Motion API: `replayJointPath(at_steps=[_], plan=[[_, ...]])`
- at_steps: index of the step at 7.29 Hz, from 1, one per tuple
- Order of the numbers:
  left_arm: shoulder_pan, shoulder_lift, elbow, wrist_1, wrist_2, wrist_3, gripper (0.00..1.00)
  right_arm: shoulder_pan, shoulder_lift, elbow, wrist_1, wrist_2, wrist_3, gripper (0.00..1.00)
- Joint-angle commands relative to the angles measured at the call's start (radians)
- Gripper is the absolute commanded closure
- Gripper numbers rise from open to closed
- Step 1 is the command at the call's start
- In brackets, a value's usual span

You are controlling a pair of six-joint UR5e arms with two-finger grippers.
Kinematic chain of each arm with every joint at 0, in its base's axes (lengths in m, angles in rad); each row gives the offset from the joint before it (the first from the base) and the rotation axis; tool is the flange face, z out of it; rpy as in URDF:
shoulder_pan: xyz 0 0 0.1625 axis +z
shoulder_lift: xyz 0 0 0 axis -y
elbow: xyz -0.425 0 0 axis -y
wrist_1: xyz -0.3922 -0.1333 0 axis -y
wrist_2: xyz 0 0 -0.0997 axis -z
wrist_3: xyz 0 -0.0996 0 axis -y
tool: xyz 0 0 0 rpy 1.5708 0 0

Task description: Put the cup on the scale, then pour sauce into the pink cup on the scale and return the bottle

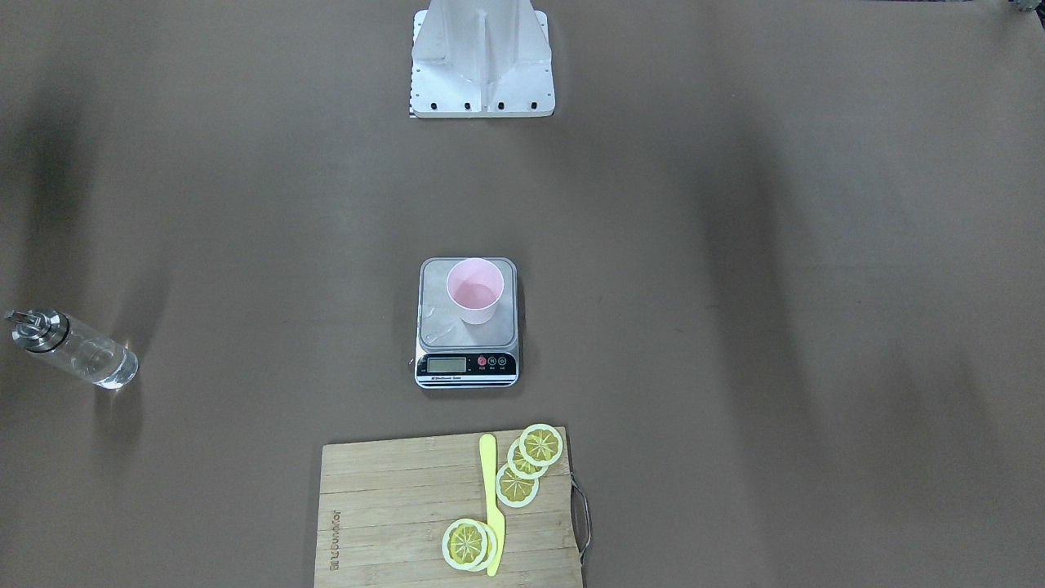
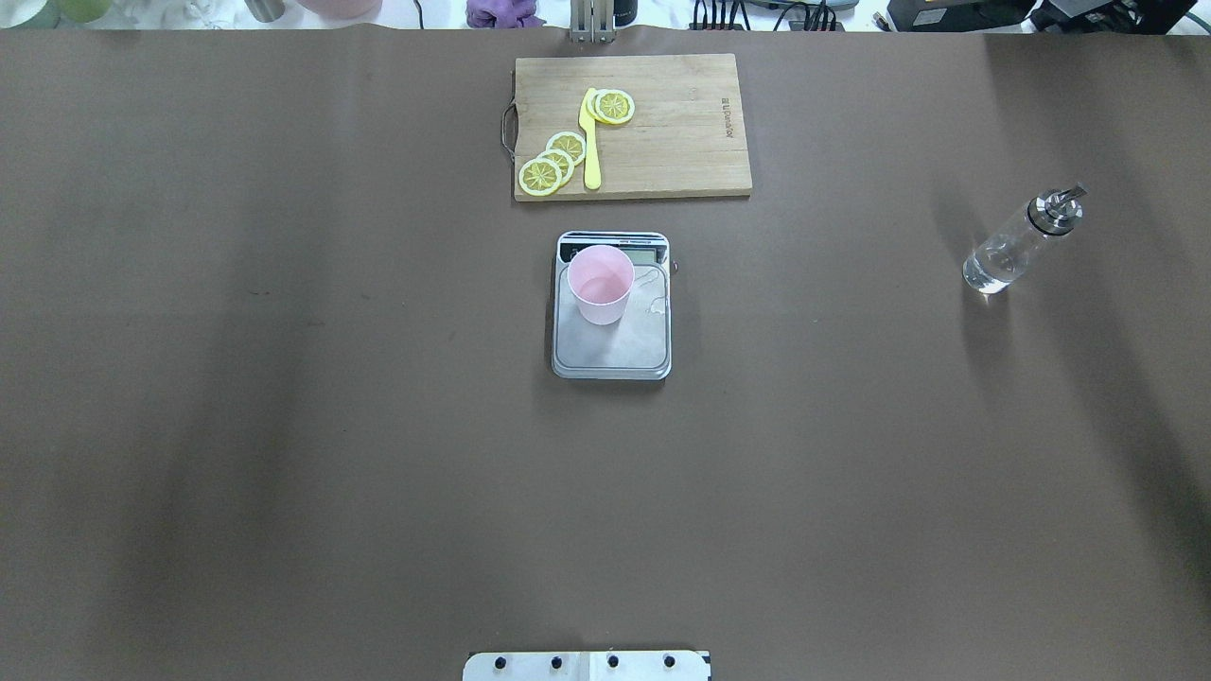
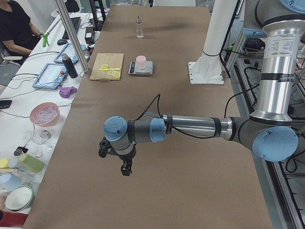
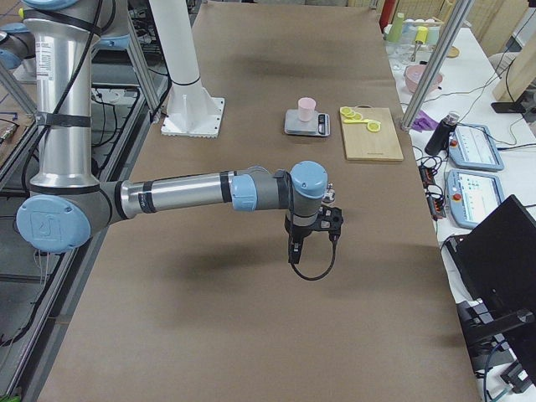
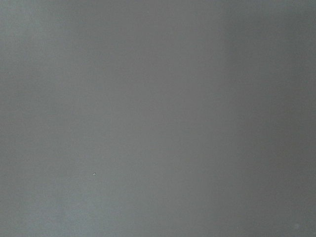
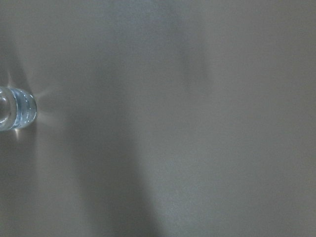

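Front-facing view: a small steel kitchen scale [image 1: 433, 327] sits mid-table. The pale pink cup [image 1: 475, 292] stands upright on its platform, slightly toward the robot's left of centre. Faint clear marks, possibly droplets, glint on the bare steel beside the cup. Whether the cup holds liquid cannot be told. The glass bottle [image 1: 77, 349], with clear sauce [image 1: 102, 363] inside, stands on the table well apart from the scale, on the robot's right. Beyond the scale, on the operators' side, lies a wooden cutting board [image 1: 392, 506] with lemon slices [image 1: 541, 444] and a yellow knife [image 1: 492, 506].

Overhead view: same layout; no arm is over the scale.

Left side view: the left gripper [image 3: 125, 168] hangs above bare table, far from the scale. Whether it is spread or closed cannot be told.

Right side view: the right gripper [image 4: 295, 251] hangs likewise, holding nothing visible; its jaw state cannot be told either.

Left wrist view: only plain table surface.

Right wrist view: the bottle's base shows at the frame's left edge.

Risks, as a judgement: the rounded glass may slip in a grip, and the carry to the scale is long. The light cup could be tipped by a nudge from the spout. A misaimed pour would wet the platform.
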Motion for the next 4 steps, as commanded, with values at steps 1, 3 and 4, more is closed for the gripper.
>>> replayJointPath(at_steps=[1,3,4], plan=[[0.001,-0.006,0.006,-0.002,-0.001,0.003,0.02,0.014,-0.034,-0.011,-0.004,0.002,0.0,0.0],[0.001,-0.004,0.013,-0.002,0.001,0.005,0.02,0.054,-0.077,-0.011,0.002,0.089,0.001,0.0],[0.001,-0.004,0.012,-0.002,0.001,0.005,0.02,0.064,-0.074,-0.006,0.005,0.091,0.0,0.0]])
